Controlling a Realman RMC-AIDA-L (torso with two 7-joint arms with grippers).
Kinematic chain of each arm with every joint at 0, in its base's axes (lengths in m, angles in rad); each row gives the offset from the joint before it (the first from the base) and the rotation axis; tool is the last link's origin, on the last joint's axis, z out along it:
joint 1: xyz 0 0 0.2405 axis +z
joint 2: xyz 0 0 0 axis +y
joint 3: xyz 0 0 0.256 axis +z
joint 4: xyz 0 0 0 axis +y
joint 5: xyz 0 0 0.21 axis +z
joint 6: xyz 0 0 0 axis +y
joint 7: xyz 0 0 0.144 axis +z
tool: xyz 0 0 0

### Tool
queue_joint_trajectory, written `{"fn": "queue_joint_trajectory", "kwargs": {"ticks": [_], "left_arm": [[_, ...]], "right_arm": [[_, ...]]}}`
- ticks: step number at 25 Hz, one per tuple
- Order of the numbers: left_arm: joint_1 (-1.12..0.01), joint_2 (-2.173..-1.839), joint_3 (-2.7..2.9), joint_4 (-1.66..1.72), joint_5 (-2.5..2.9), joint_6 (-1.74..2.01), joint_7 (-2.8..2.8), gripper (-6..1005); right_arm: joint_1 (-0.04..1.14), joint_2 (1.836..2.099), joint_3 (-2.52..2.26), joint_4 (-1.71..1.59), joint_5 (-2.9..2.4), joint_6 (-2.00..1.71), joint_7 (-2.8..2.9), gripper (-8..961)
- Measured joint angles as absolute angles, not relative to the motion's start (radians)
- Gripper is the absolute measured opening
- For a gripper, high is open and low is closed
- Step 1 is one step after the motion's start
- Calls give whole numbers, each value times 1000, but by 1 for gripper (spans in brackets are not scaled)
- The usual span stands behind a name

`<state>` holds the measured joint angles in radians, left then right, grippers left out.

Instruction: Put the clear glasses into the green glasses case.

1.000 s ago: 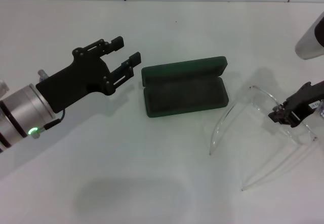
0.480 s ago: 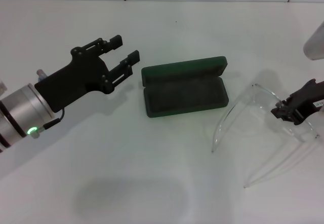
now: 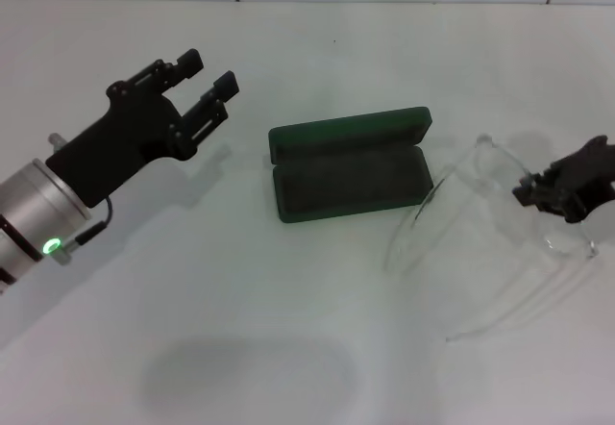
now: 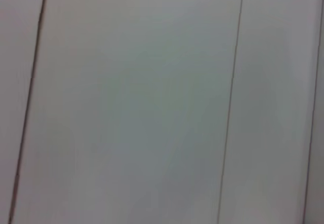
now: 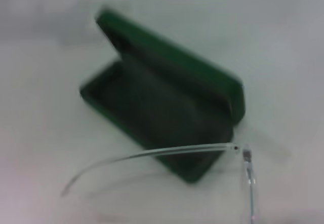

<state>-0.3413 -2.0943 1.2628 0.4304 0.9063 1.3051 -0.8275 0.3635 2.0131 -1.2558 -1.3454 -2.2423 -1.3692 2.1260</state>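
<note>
The clear glasses (image 3: 500, 242) hang just beside the green glasses case (image 3: 351, 163), on its right-hand end, lifted off the white table (image 3: 288, 348) with both arms unfolded and trailing toward the near edge, the tip of the nearer one low beside the case's front right corner. The right gripper (image 3: 562, 192) is pinched shut on the front of the frame, on the side away from the case, so its hold looks like a narrow one on slick plastic. The case lies open, tray toward me and lid (image 3: 348, 129) tipped back behind it, dark lining showing. From here I would worry most about those splayed arms: as the frame swings over, one could catch the case's rim or its end wall and shove the light case along the table, or twist the glasses out of the pinch. Open like that, they may also be too long to settle flat inside. Farther back on the case's other side, well apart from it, the left gripper (image 3: 197, 79) hovers with its fingers spread, holding nothing.
</note>
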Motion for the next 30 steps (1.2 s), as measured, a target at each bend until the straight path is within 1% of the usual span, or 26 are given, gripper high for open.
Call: {"fn": "queue_joint_trajectory", "kwargs": {"ticks": [6,11,16,17,18,22,30], "left_arm": [[-370,-2099,1264,355,897,1387,-785,526],[-411,-2100,1267,302,902,1459,-754,525],[-465,-2102,1281,283,902,1492,-719,525],[-465,-2102,1281,283,902,1492,-719,525],[-500,-2104,1285,277,899,1494,-712,525],[-554,-2108,1314,266,895,1509,-711,524],[-593,-2108,1561,299,766,1563,-692,525]], "right_arm": [[341,2012,-1050,-1125,-1872,-1385,1800,107],[371,2010,-941,-880,-1670,-1425,1572,99],[431,2000,-924,-678,-1598,-1449,1464,92],[444,1999,-925,-657,-1600,-1451,1460,90],[453,1998,-926,-643,-1601,-1453,1459,88],[484,1998,-944,-604,-1606,-1480,1457,79],[500,1992,-958,-597,-1608,-1566,1481,63]]}}
